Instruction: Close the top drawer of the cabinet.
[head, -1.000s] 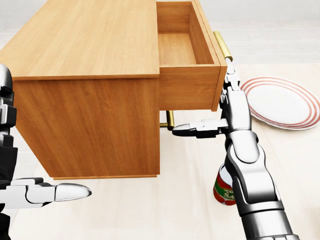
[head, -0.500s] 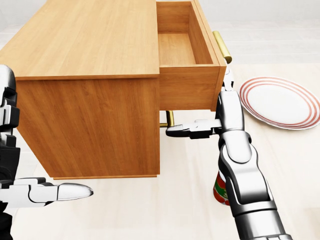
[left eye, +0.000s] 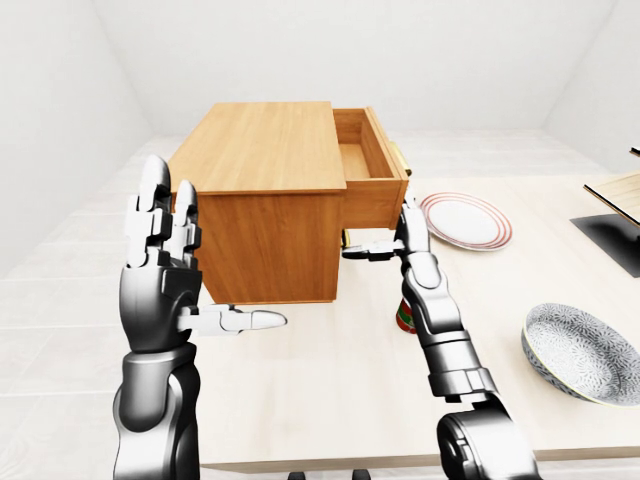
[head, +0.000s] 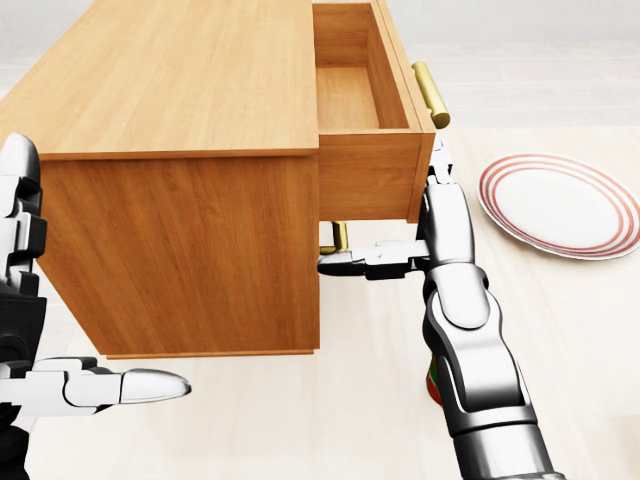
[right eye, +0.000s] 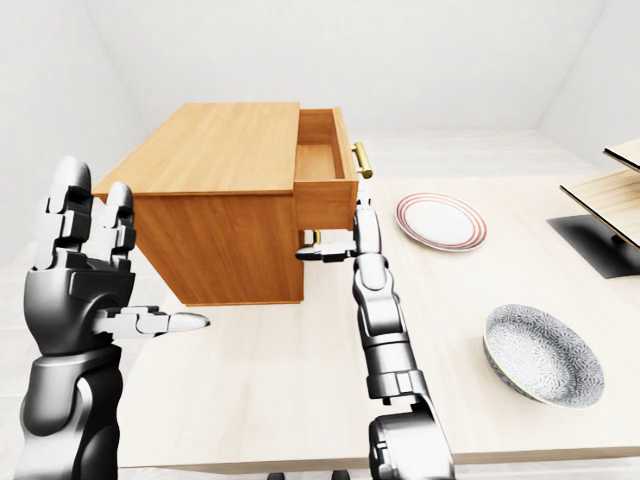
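A wooden cabinet (head: 180, 120) stands on the table. Its top drawer (head: 365, 110) is partly pulled out to the right, empty inside, with a brass handle (head: 431, 95) on its front. My right hand (head: 425, 220) is open, its fingers upright and flat against the drawer front just below the handle, thumb (head: 345, 264) pointing left under the drawer. My left hand (left eye: 165, 270) is open and raised left of the cabinet, apart from it, holding nothing.
A white plate with red rings (head: 560, 205) lies right of the drawer. A red and green can (left eye: 405, 318) stands behind my right forearm. A patterned bowl (left eye: 580, 352) sits at the right. A brass handle of a lower drawer (head: 335, 240) shows under the top drawer.
My right hand has moved left with the drawer front, and the drawer has slid further into the cabinet. The left hand has barely moved.
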